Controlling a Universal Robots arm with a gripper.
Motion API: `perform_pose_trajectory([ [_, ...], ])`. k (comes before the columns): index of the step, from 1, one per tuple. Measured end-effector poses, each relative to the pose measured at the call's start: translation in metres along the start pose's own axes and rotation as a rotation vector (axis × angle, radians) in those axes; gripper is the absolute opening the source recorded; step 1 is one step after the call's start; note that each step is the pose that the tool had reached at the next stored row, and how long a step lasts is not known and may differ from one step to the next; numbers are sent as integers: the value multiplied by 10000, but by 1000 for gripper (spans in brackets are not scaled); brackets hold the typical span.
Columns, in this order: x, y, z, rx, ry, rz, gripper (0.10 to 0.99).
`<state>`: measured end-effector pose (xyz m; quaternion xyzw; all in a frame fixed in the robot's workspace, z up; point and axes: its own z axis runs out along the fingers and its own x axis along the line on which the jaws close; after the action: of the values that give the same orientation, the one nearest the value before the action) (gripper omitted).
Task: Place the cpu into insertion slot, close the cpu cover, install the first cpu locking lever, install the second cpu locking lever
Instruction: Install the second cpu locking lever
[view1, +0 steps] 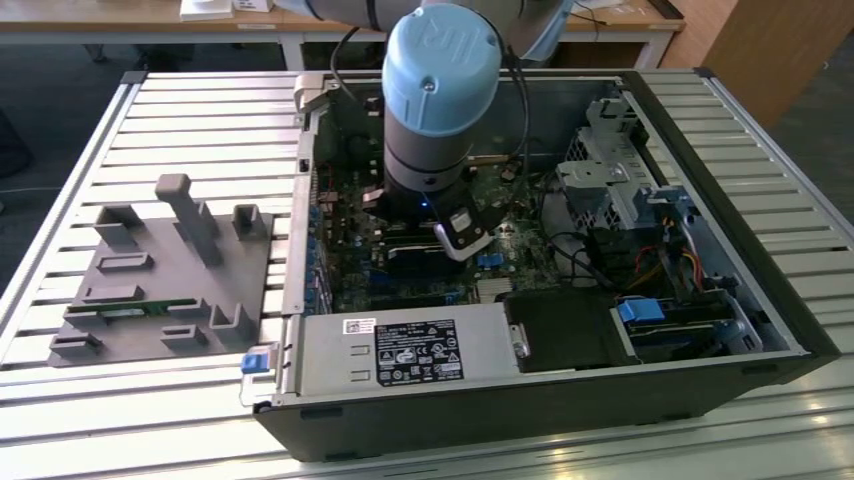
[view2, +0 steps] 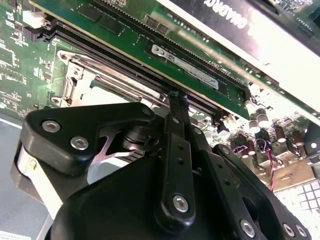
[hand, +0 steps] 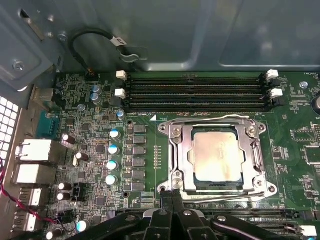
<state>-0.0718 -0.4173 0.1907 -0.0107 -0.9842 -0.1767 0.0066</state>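
The black two-finger gripper (hand: 172, 196) is closed, empty, at the near edge of the silver-rimmed square insertion slot (hand: 176, 131). The dull silver square cpu (hand: 217, 156) sits inside, under the thin silver frame cpu cover (hand: 186, 156).

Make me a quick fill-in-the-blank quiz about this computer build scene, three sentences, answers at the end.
1. In the first wrist view, the cpu sits inside the silver cpu cover, which is ____ over it.
2. The circuit board around the insertion slot is ____ in colour.
3. In the exterior view, the grey parts holder lies outside the computer case, on that view's ____.

Missing words: closed; green; left
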Motion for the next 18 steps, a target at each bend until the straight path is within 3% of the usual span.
perform_pose_trajectory([
  [18, 31, -6, 56, -365, -6, -7, 106],
])
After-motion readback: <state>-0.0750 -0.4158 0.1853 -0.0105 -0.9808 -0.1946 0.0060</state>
